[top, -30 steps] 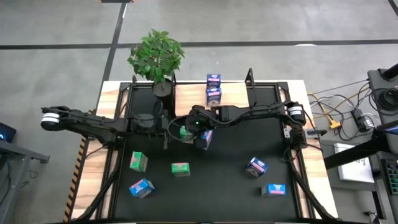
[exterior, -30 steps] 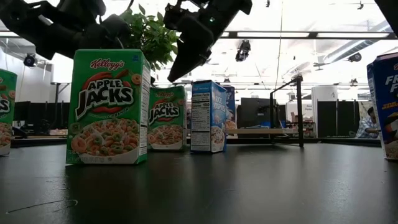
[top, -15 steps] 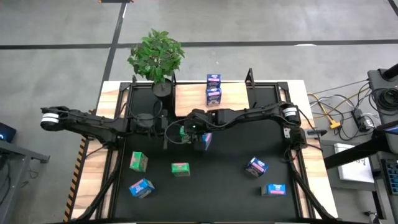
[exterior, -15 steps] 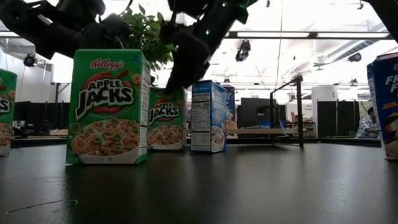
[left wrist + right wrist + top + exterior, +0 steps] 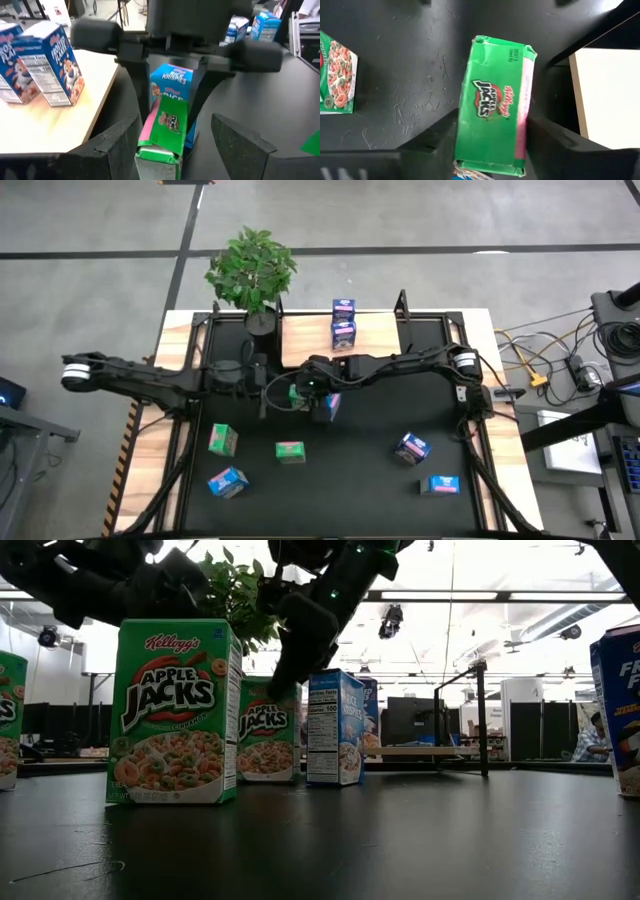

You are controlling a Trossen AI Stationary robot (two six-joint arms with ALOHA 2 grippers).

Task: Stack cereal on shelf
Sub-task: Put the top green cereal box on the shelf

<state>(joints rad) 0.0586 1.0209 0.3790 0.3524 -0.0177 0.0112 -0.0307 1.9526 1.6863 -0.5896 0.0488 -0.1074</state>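
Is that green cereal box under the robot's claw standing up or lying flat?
Standing upright. The green Apple Jacks box stands on the black mat in the low view, front facing the camera, beside an upright blue Rice Krispies box.

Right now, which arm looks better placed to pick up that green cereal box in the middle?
The right: its gripper is directly over the green box, fingers either side. The left gripper only faces it.

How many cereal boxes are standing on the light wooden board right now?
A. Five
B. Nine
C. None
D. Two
D: the view from above shows just two blue boxes on the wooden board, beside each other; the other boxes sit on the black mat.
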